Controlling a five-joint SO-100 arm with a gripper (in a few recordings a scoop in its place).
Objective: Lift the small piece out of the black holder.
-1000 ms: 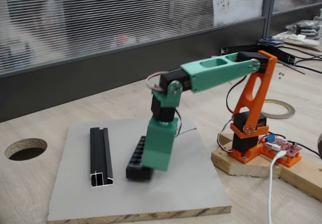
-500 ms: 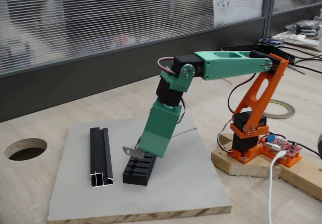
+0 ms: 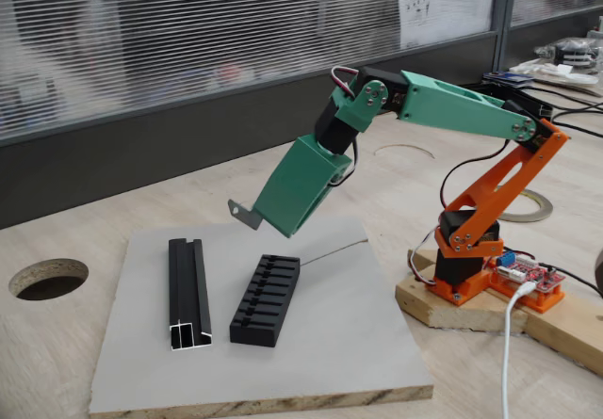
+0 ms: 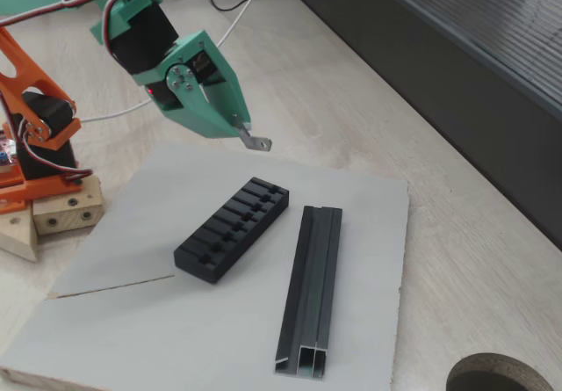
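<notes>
green end effector (image 3: 256,214) is raised well above the grey board (image 3: 358,344), its fingers closed on the small piece (image 3: 244,214), a thin grey metal tab that projects from the tip. in the other fixed view the same tab (image 4: 255,141) sticks out past the end effector (image 4: 241,133) with its bent end outermost; a hole in it cannot be confirmed at this size. the small piece is clear of the black holder (image 3: 266,299), held in the air above and behind it with open space between the two. the black holder lies flat on the grey board, its row of crosswise slots facing up; in the other fixed view (image 4: 233,228) the slots visible appear vacant, though the far ones are too small to judge. just beside the holder, apart from it and roughly parallel, lies a longer black channel rail (image 3: 188,292) with silvery cut ends, also seen in the other fixed view (image 4: 311,287). the grey board rests on a light wooden surface (image 3: 57,344), which has a round hole (image 3: 47,278) cut near the left edge in the first fixed view. the arm has green upper links and an orange lower link (image 3: 490,198), and its base stands on a small wooden block (image 3: 462,311) to the right of the board. a roll of tape (image 3: 525,204) lies on the surface behind the arm.
</notes>
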